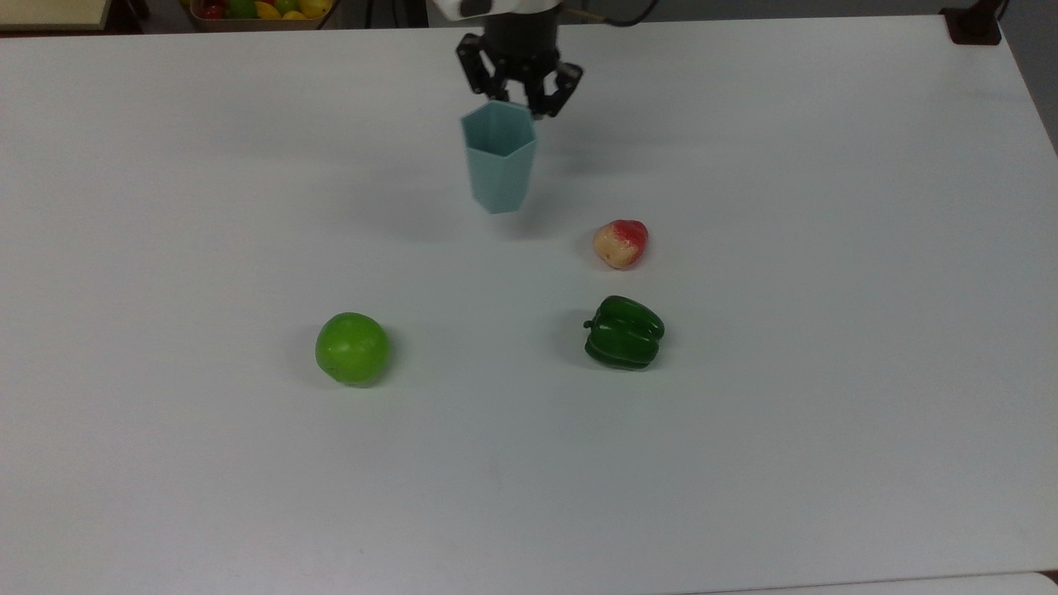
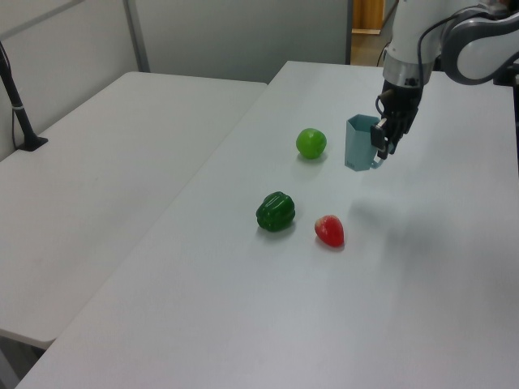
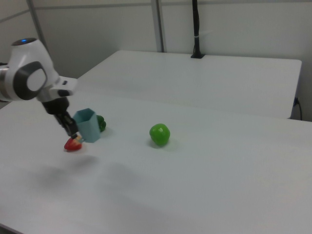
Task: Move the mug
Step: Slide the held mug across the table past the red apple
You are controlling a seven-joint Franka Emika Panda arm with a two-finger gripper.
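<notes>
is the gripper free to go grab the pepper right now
Probably not yet: the gripper is shut on the mug, held above the table. Nothing stands over the pepper, so the path looks open once the mug is set down.

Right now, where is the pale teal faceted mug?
The pale teal faceted mug hangs from the gripper above the white table, top view's upper centre, up-left of the red-yellow fruit.
</notes>
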